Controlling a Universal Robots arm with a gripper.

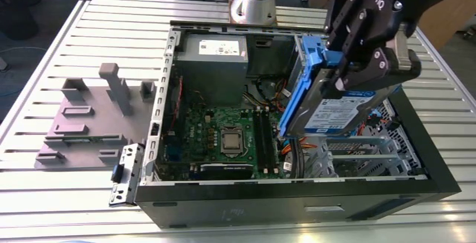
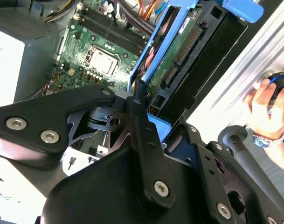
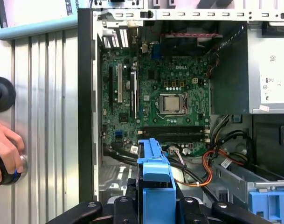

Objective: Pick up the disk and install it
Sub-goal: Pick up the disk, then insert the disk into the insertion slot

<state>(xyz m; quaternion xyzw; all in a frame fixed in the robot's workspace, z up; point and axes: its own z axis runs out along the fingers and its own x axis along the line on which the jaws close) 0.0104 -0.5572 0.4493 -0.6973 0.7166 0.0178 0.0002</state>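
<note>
The disk (image 1: pixel 338 115), silver with a blue-and-white label and blue plastic rails, hangs tilted on edge above the open computer case (image 1: pixel 297 190), toward the exterior view's right side. My gripper (image 1: pixel 355 73) is shut on it from above, black fingers (image 1: pixel 372 67) clamped on both faces. In the second wrist view the disk's (image 2: pixel 181 49) green underside and connector show beyond the gripper (image 2: pixel 144 119). In the first wrist view its blue rail (image 3: pixel 153 179) sticks out between the gripper's (image 3: pixel 155 210) arms, over the case's interior.
Inside the case lie the green motherboard (image 1: pixel 223 137), a grey power supply box (image 1: pixel 214 59) and a metal drive cage (image 1: pixel 357 154) under the disk. A grey fixture (image 1: pixel 93 115) sits on the slatted table at the exterior view's left. A person's hand (image 3: pixel 6 156) rests beside the case.
</note>
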